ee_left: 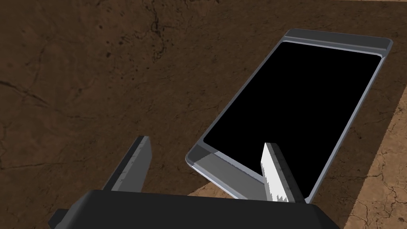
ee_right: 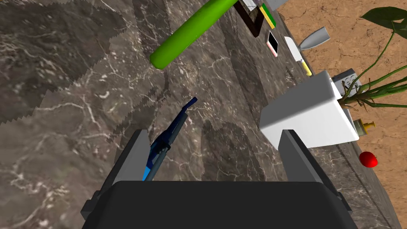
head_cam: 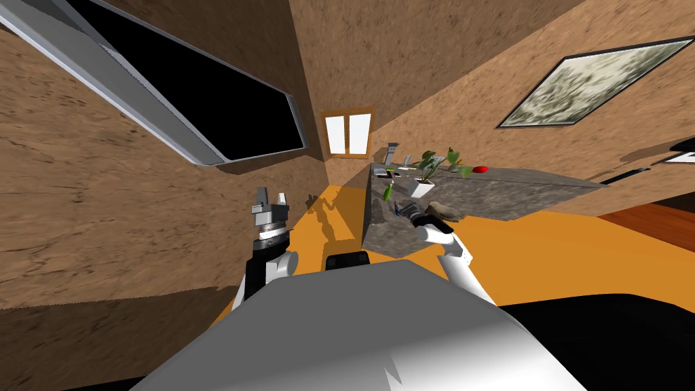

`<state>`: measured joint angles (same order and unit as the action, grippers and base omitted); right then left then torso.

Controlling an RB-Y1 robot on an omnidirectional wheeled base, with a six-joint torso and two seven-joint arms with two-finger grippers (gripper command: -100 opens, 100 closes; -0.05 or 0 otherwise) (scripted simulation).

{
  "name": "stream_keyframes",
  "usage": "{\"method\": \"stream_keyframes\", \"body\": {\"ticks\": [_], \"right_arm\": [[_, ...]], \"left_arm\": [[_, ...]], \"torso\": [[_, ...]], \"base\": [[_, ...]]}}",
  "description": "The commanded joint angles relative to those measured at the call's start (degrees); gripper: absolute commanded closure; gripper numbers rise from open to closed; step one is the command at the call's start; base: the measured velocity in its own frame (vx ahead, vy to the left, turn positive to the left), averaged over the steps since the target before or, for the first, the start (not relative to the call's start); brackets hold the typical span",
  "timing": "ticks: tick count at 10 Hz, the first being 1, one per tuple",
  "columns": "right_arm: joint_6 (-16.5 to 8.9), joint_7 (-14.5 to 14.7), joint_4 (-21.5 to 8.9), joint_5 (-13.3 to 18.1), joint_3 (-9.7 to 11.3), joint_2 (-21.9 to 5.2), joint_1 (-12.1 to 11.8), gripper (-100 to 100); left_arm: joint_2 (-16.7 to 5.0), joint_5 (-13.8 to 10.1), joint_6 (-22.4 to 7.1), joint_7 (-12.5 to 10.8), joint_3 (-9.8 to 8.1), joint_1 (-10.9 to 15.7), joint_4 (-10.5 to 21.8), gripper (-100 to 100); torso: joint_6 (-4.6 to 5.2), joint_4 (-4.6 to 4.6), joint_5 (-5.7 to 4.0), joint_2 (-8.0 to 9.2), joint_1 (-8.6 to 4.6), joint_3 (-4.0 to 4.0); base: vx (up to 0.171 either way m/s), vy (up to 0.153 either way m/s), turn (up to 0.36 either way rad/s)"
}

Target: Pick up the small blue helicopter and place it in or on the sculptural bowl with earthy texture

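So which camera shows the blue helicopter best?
Right wrist view: the helicopter lies close up on the counter, between the open right tool's fingers. Head view: too small to tell. Left wrist camera faces elsewhere.

Blue helicopter (ee_right: pixel 169 135), lying on dark counter (ee_right: pixel 59 99)

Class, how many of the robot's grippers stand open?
2. The left gripper, raised at its left side, empty; the right gripper, over the marbled counter, the blue helicopter lying between its fingers, near one.
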<state>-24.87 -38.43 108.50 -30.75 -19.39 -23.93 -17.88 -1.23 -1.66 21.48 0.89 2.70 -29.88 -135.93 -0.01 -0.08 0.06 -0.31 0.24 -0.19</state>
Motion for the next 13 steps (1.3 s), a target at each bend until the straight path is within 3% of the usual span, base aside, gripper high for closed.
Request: {"method": "stream_keyframes", "body": {"ticks": [1,2,3,4,7,9,10,13], "right_arm": [[-2.9,-2.7,-2.9,-2.6,-1.0,-2.0,0.9,-100],[-3.8,-2.7,-3.4,-2.6,-1.0,-2.0,0.9,-100],[-6.0,-5.1,-5.6,-4.6,-2.1,-3.7,1.5,-100],[-7.2,-5.1,-5.6,-4.6,-2.1,-3.7,1.5,-100],[-12.1,-9.8,-10.1,-8.5,-4.1,-7.0,2.6,-100],[-13.9,-9.8,-10.1,-8.5,-4.1,-7.0,2.6,-100],[-16.2,-12.1,-12.4,-10.3,-5.1,-8.7,3.1,-100],[-20.3,-14.2,-14.6,-12.1,-6.1,-10.4,3.6,-100]], "left_arm": [[0.0,0.0,0.0,0.0,0.00,0.0,0.0,0],[0.0,0.0,0.0,0.0,0.00,0.0,0.0,0],[0.0,0.0,0.0,0.0,0.00,0.0,0.0,0],[0.0,0.0,0.0,0.0,0.00,0.0,0.0,0],[0.0,0.0,0.0,0.0,0.00,0.0,0.0,0],[0.0,0.0,0.0,0.0,0.00,0.0,0.0,0],[0.0,0.0,0.0,0.0,0.00,0.0,0.0,0],[0.0,0.0,0.0,0.0,0.00,0.0,0.0,0]], "torso": [[0.00,0.00,0.00,0.00,0.00,0.00],[0.01,0.01,0.00,0.01,-0.03,0.01],[0.01,0.01,-0.02,0.06,-0.10,0.03],[0.01,0.01,-0.02,-0.01,-0.08,0.00],[0.00,-0.01,-0.01,-0.05,-0.06,-0.03],[0.00,-0.01,-0.02,-0.02,-0.10,-0.01],[0.00,0.03,-0.04,0.15,-0.19,0.08],[0.01,0.01,-0.02,0.00,-0.11,0.01]], "base": [[0.071,0.065,-0.028],[0.058,0.044,-0.024],[0.087,0.057,-0.034],[0.076,0.057,-0.025],[0.102,0.065,-0.030],[0.051,0.032,-0.016],[0.051,0.047,-0.035],[0.079,0.049,-0.029]]}}
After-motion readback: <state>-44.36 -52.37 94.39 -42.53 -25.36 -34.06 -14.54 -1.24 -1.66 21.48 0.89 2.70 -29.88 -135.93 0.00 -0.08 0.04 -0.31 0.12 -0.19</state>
